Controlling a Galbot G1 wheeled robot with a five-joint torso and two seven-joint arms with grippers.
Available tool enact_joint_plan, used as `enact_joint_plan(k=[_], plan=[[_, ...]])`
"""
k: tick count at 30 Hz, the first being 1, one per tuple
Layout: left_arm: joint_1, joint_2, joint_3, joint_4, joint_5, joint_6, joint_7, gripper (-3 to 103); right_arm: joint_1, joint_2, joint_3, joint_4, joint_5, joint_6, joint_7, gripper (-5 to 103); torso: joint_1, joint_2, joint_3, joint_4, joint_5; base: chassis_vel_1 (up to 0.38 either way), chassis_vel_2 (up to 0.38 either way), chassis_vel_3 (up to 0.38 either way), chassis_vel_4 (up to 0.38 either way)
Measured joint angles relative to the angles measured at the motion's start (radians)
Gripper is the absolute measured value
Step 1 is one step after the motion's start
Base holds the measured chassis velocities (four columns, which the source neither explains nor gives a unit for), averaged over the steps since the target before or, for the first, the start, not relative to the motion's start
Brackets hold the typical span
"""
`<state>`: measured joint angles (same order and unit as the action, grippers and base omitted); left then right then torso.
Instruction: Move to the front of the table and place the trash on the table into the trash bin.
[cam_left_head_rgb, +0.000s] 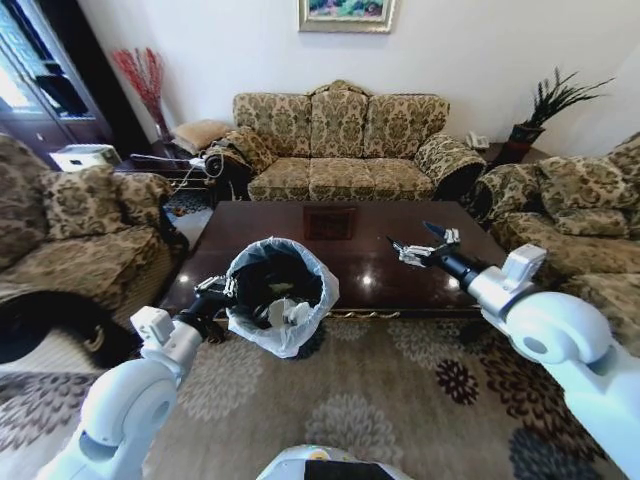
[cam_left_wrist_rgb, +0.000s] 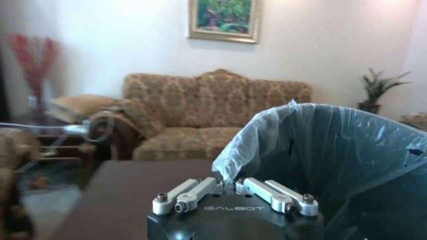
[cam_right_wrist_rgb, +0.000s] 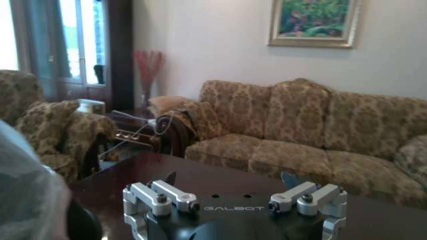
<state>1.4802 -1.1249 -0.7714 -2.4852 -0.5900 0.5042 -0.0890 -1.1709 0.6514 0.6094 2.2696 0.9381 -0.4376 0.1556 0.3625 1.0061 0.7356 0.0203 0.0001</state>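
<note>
Table (cam_left_head_rgb: 300, 255): lying just ahead of the robot, its long axis running left to right.
Trash bin (cam_left_head_rgb: 278, 295): hanging at the table's near edge, white scraps showing inside.
Left gripper (cam_left_head_rgb: 222, 289): pinching the bin's bag rim, fingers together.
Right gripper (cam_left_head_rgb: 420, 245): hovering over the tabletop, fingers apart, to the bin's right.

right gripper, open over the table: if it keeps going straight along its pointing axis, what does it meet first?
Probably the sofa behind the table: in the head view the right gripper points forward and almost level over bare dark wood. If the tilt is steeper than it looks, the table top comes first. Depth is unclear.
</note>
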Motion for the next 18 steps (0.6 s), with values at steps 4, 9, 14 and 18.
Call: enact_joint_plan(k=[4,9,14,18], plan=[[0.014,-0.031,-0.015,0.025,0.062,0.006,0.003,3,-0.071,0.074,0.058,-0.010,-0.024,-0.001,0.070,100,-0.001,0.000,0.000,0.0001,-0.0013,0.358,-0.036,-0.370,0.032],[0.038,-0.078,-0.036,0.111,0.150,-0.020,-0.012,3,-0.162,0.159,0.170,-0.030,-0.055,0.019,0.075,100,0.000,0.000,0.000,0.0003,-0.0002,0.135,0.000,-0.050,0.008],[0.068,-0.114,-0.062,0.212,0.162,-0.042,-0.011,3,-0.228,0.204,0.313,-0.043,-0.040,0.030,0.052,100,0.001,0.000,0.000,-0.0003,0.0006,-0.097,-0.009,0.069,-0.017],[0.069,-0.133,-0.061,0.294,0.170,-0.068,-0.002,3,-0.247,0.216,0.361,-0.049,-0.020,0.031,0.047,100,0.001,0.000,0.000,-0.0004,0.0000,-0.035,0.004,0.034,-0.005]])
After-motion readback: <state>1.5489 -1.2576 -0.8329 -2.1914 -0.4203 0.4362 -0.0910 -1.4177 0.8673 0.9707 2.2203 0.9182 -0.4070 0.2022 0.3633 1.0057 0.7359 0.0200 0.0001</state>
